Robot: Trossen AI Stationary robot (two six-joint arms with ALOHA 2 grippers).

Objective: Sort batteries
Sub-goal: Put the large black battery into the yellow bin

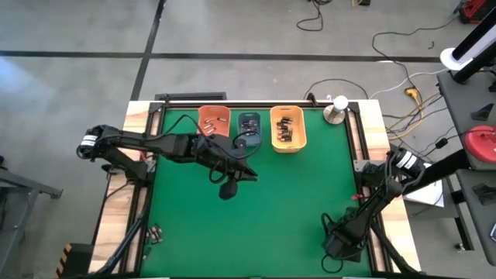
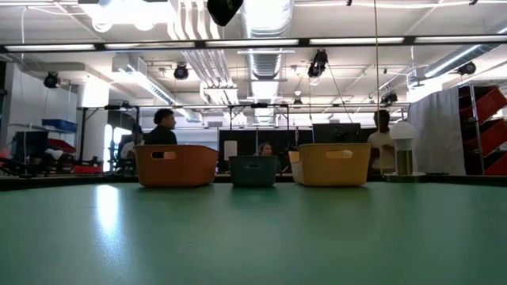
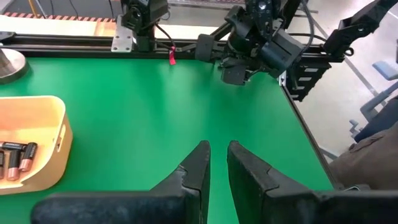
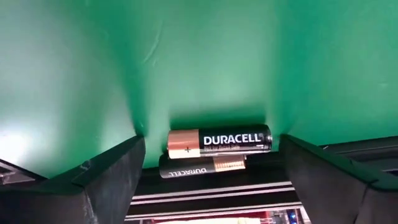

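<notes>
Two dark batteries with coppery ends lie on the green mat in the right wrist view, one (image 4: 219, 142) just beyond the other (image 4: 202, 167). My right gripper (image 4: 211, 168) is low over them at the table's near right (image 1: 339, 242), open wide, with a finger on either side and touching neither. My left gripper (image 3: 217, 149) hovers mid-table (image 1: 246, 173), in front of the bins, open by a narrow gap with nothing in it. At the far edge stand an orange bin (image 1: 214, 124), a blue-grey bin (image 1: 249, 130) and a yellow-orange bin (image 1: 287, 129), with batteries (image 3: 17, 158) lying inside.
A metal disc with a white knob (image 1: 335, 113) stands at the far right corner. Black frame rails (image 1: 147, 167) run along the mat's sides. A few small dark items (image 1: 154, 232) lie by the near left edge. Green mat (image 1: 271, 209) lies bare between the two grippers.
</notes>
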